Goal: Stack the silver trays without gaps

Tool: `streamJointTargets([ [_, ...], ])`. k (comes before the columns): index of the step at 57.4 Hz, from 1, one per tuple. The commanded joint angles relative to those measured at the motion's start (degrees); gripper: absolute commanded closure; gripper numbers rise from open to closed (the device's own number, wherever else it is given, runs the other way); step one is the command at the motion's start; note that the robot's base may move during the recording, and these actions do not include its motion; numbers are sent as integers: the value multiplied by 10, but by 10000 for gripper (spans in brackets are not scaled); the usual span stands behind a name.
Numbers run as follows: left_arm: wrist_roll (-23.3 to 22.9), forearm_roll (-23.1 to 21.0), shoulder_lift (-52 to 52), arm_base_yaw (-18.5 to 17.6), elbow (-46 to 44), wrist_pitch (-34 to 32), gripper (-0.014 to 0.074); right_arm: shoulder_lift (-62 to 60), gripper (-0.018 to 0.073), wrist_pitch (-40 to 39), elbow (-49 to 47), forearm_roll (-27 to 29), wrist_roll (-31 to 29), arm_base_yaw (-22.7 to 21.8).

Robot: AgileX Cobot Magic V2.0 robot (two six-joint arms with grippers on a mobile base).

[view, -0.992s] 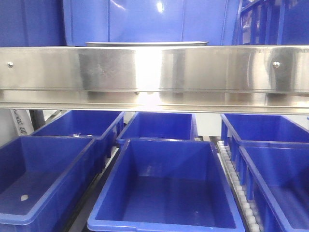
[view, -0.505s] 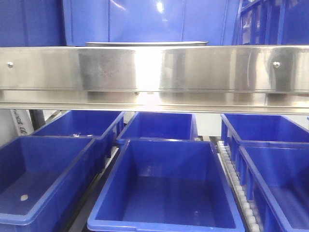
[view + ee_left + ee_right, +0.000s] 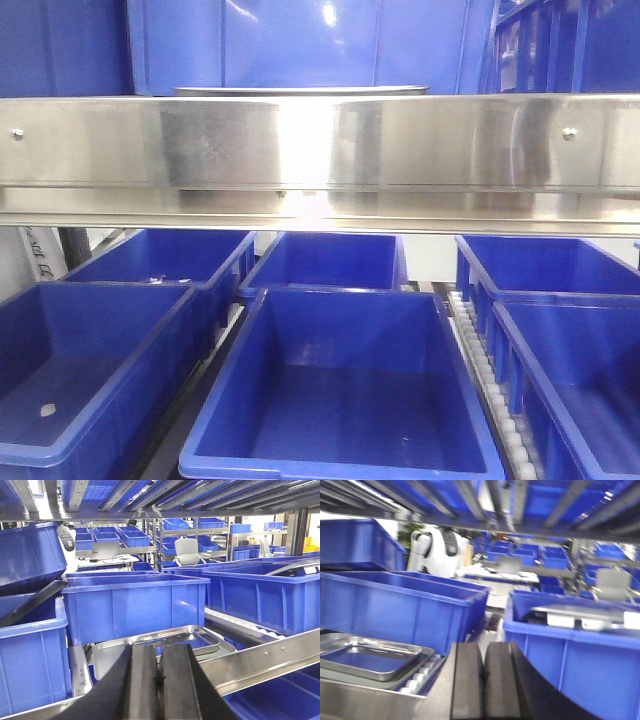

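Blue plastic bins [image 3: 135,605] fill the racking on every side, and the silver trays [image 3: 172,640] lie nested on the shelf behind the brushed-steel beam [image 3: 265,657], just beyond the left hand [image 3: 159,680]. That hand's two black fingers are pressed together, holding nothing. Further right, the right hand [image 3: 484,682] is likewise closed and empty, with the trays at its lower left.

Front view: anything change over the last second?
Hardly. The whole picture drifts slightly left: the screw head on the broad brushed-steel beam sits a touch further left, so the camera moved, not the scene. The thin silver tray edge above the beam and the blue plastic bins below stay put. No claw shows here.
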Motion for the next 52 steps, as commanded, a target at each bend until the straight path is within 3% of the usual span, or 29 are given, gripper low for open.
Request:
streamJointTargets([
  [1, -2, -4, -3, -1, 1, -11, 606, -6, 640, -44, 33, 27, -4, -21],
  [17, -2, -3, -3, -1, 1, -11, 606, -26, 640, -181, 231, 34, -4, -24],
  [31, -2, -3, -3, -1, 1, -11, 606, -26, 640, -302, 356, -22, -4, -24],
  [37, -2, -3, -3, -1, 1, -11, 606, -26, 640, -357, 396, -22, -4, -24],
  [52, -2, -3, -3, -1, 1, -11, 606, -26, 640, -380, 457, -23, 25, -21],
])
